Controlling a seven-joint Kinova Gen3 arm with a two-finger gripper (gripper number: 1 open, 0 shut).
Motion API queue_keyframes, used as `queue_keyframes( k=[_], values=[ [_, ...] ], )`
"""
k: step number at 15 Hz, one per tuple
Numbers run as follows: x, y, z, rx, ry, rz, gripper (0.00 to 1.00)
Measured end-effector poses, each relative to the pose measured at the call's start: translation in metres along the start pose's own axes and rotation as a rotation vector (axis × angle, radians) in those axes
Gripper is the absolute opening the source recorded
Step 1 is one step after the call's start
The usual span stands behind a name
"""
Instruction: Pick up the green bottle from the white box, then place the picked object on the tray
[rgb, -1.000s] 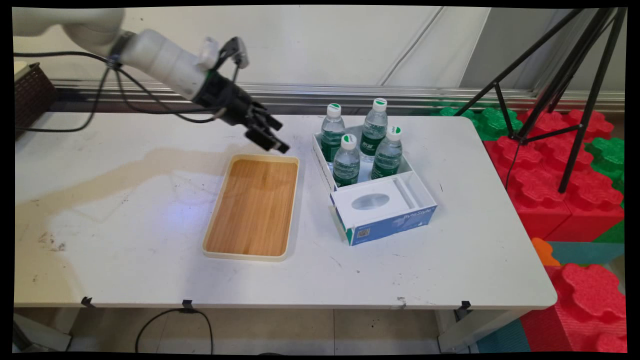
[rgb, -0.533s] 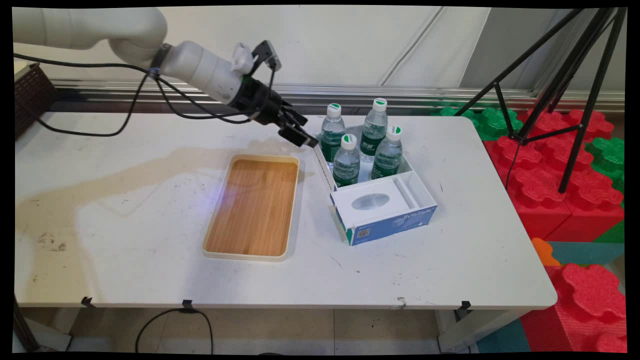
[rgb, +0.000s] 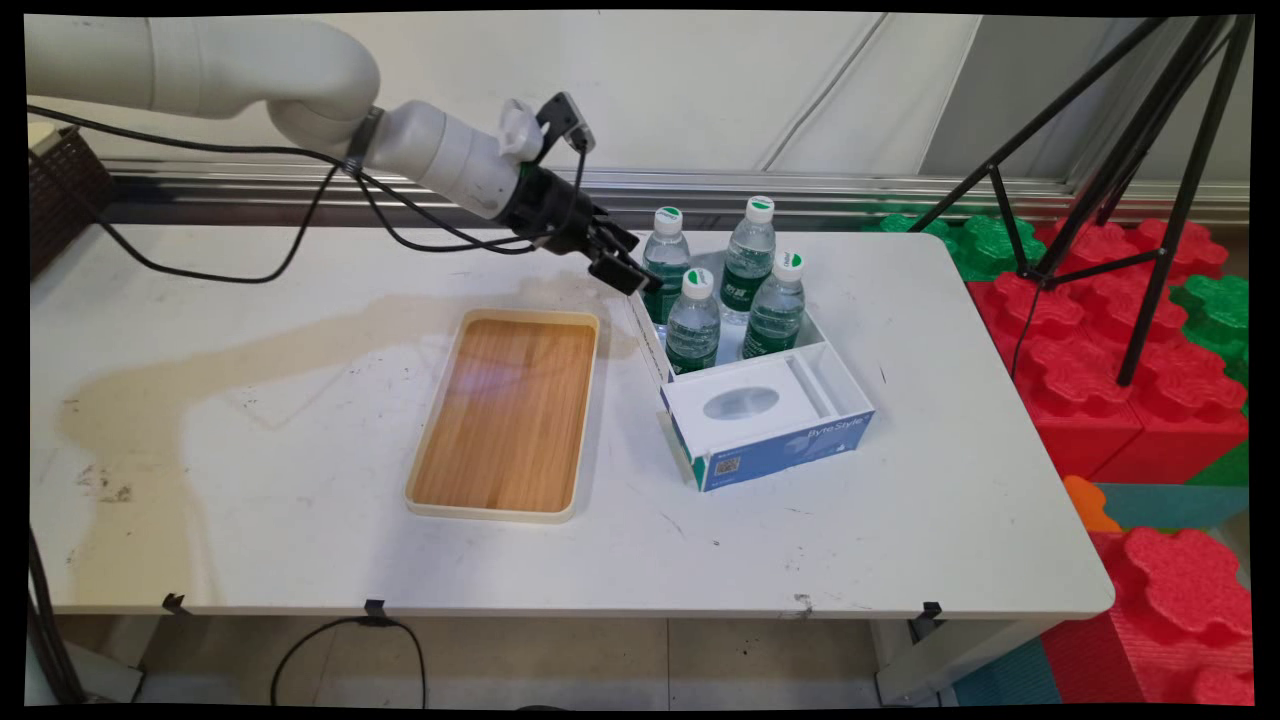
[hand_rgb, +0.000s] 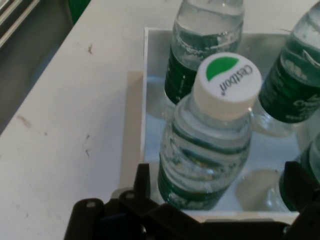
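Observation:
Several water bottles with white-and-green caps stand in the far half of a white and blue box (rgb: 780, 440). My gripper (rgb: 627, 273) hangs at the box's far left corner, just left of the back-left bottle (rgb: 663, 265). Seen from the hand, that bottle (hand_rgb: 210, 145) stands upright between my two fingers, and the gripper (hand_rgb: 220, 176) is open with both fingertips clear of it. The box's white rim (hand_rgb: 145, 100) runs along its left. A second bottle (hand_rgb: 205, 45) stands behind it, and others show at the right edge.
A wooden tray (rgb: 505, 410) with a cream rim lies left of the box. A brown basket (rgb: 60, 190) sits at the table's far left. A black tripod (rgb: 1120, 160) and red and green foam blocks (rgb: 1130, 380) stand off the table's right side.
The arm has swung right, carrying the gripper from above the tray's far end to the box's far left corner beside the back-left bottle. The bottles, box and tray have not moved.

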Motion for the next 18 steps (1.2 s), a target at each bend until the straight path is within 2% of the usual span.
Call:
queue_keyframes(
  k=[14,15,18],
  values=[
    [-0.002,0.002,0.047,0.029,0.05,0.023,1.0],
    [-0.002,0.003,0.047,0.031,0.051,0.03,0.0],
    [-0.001,0.005,0.048,0.03,0.053,0.044,0.0]
  ],
)
